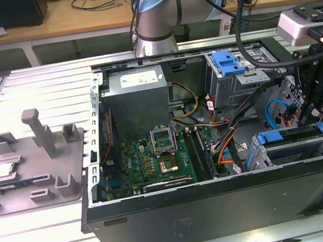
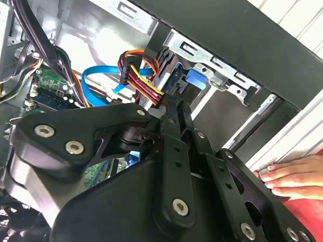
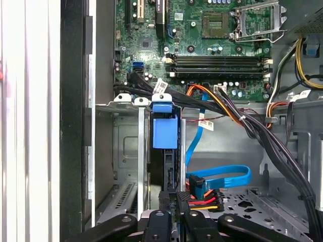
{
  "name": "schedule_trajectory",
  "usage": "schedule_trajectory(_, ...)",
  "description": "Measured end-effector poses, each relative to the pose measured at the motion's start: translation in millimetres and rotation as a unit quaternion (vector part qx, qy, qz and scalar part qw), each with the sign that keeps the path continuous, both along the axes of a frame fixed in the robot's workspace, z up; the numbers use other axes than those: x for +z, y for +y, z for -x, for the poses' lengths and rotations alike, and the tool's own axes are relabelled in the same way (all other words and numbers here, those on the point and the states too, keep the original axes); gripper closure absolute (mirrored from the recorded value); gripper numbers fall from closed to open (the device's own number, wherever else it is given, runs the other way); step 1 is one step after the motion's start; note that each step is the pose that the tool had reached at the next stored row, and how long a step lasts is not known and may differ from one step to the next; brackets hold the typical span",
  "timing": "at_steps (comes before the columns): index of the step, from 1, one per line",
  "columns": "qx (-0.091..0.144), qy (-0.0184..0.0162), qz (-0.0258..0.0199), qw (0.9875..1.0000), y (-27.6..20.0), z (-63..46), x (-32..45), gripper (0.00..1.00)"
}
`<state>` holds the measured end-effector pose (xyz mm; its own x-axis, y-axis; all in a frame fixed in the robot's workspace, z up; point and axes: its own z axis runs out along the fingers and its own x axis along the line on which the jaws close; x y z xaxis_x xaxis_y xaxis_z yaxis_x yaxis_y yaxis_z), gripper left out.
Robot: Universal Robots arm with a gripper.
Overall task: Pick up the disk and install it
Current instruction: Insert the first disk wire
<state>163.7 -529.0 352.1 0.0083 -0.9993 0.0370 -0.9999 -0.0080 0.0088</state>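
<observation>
The disk [image 3: 169, 166] stands on edge in a slot of the metal drive cage [image 3: 126, 151], and its blue carrier tab [image 3: 165, 132] shows at the far end. In the exterior view the disk's blue carrier [image 1: 287, 135] lies in the cage at the case's front, on the exterior view's right. My black gripper [image 3: 175, 197] hangs over the disk's near end, beside the red-yellow power plug [image 3: 204, 199]. Its fingers stand together, not quite shut, most likely with something thin between them. I cannot tell whether the tips touch the disk. In the second wrist view the gripper [image 2: 176, 108] points at the blue carrier [image 2: 194, 80].
The open computer case [image 1: 223, 200] holds a motherboard [image 1: 155, 156], a power supply [image 1: 136, 97] and black cable bundles [image 3: 262, 136]. A blue data cable [image 3: 222, 176] loops beside the cage. A second blue latch [image 1: 228, 61] sits at the back. A person's hand [image 2: 292, 176] rests outside the case wall. A grey fixture [image 1: 33, 166] lies on the exterior view's left.
</observation>
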Motion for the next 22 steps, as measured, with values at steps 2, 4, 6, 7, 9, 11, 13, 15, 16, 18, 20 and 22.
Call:
schedule_trajectory(2,0.001,-0.0003,0.0000,1.0000,0.0,0.1,-0.6,0.84)
schedule_trajectory(4,0.002,-0.0005,0.0000,1.0000,0.0,0.0,-1.1,0.84)
schedule_trajectory(6,0.001,-0.0005,0.0000,1.0000,0.0,0.1,-1.4,0.84)
schedule_trajectory(7,0.001,-0.0005,0.0000,1.0000,0.0,0.1,-1.5,0.84)
schedule_trajectory(9,0.001,-0.0005,0.0000,1.0000,0.0,0.1,-1.8,0.84)
schedule_trajectory(11,0.001,-0.0005,0.0000,1.0000,0.0,0.1,-2.1,0.84)
schedule_trajectory(13,0.001,-0.0005,0.0000,1.0000,0.0,0.0,-2.5,0.84)
schedule_trajectory(15,0.001,-0.0005,0.0000,1.0000,0.0,-0.2,-3.0,0.84)
schedule_trajectory(16,0.001,-0.0005,0.0000,1.0000,0.0,-0.4,-3.2,0.84)
schedule_trajectory(18,0.001,-0.0005,0.0000,1.0000,0.0,-0.5,-4.0,0.84)
schedule_trajectory(20,0.001,-0.0005,0.0000,1.0000,0.0,-0.5,-4.5,0.84)
schedule_trajectory(22,0.001,-0.0005,0.0000,1.0000,0.0,-0.5,-4.8,0.84)
